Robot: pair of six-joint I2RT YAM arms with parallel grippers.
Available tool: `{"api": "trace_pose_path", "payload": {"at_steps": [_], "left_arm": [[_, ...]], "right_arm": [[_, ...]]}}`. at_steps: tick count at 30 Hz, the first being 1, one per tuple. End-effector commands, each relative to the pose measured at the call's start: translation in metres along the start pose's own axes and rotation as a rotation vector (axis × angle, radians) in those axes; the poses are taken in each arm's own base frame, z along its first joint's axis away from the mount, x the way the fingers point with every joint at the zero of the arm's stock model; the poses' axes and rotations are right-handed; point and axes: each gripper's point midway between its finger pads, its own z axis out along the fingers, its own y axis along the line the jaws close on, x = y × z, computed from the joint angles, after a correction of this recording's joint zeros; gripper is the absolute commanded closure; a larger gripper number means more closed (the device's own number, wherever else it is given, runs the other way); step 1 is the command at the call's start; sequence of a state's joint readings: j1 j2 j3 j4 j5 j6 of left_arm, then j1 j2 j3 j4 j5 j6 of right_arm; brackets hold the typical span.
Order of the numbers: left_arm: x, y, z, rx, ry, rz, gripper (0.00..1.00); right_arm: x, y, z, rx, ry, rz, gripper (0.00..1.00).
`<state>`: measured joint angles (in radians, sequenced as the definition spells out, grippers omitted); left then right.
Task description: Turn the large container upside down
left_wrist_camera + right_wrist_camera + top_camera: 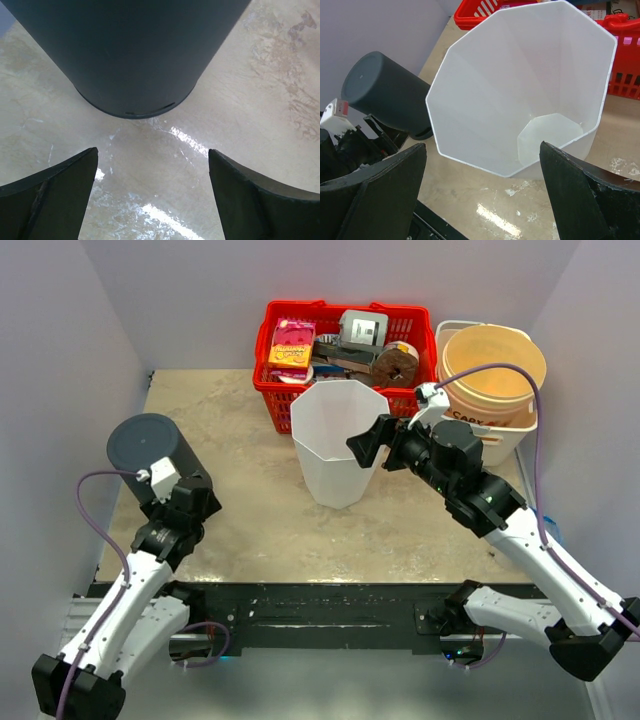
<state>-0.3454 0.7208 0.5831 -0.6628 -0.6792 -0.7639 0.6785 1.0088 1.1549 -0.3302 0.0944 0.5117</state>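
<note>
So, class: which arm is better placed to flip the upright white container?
Right. The right tool, open, sits beside the white container; the left tool faces the dark cylinder, close to it.

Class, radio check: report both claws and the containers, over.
Left claw open, just in front of dark bin, closed end up. Right claw open beside upright white bin. Nothing in between.
</note>
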Motion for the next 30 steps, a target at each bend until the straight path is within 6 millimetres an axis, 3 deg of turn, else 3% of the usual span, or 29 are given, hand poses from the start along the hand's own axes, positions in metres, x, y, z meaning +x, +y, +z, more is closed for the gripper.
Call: {"api": "trace_pose_path", "payload": {"at_steps": [1, 11, 19, 26, 30], "left_arm": [[-0.038, -0.007, 0.001, 0.042, -0.055, 0.039, 0.04], [-0.063, 0.014, 0.036, 0.043, -0.001, 0.118, 0.03], [-0.098, -0.017, 0.075, 0.122, 0.000, 0.287, 0.04], [-0.129, -0.035, 0.122, 0.134, 0.001, 0.257, 0.04], [-0.157, -0.051, 0.155, 0.142, -0.020, 0.250, 0.04]], "right_arm": [[-0.021, 0.009, -0.008, -0.027, -0.067, -0.004, 0.01], [-0.022, 0.011, -0.007, -0.034, -0.065, -0.014, 0.01], [-0.019, 0.007, -0.003, -0.021, -0.054, -0.024, 0.01], [-0.016, 0.001, -0.007, 0.003, -0.061, -0.032, 0.01], [-0.014, -0.005, -0.009, 0.024, -0.056, -0.047, 0.01]]}}
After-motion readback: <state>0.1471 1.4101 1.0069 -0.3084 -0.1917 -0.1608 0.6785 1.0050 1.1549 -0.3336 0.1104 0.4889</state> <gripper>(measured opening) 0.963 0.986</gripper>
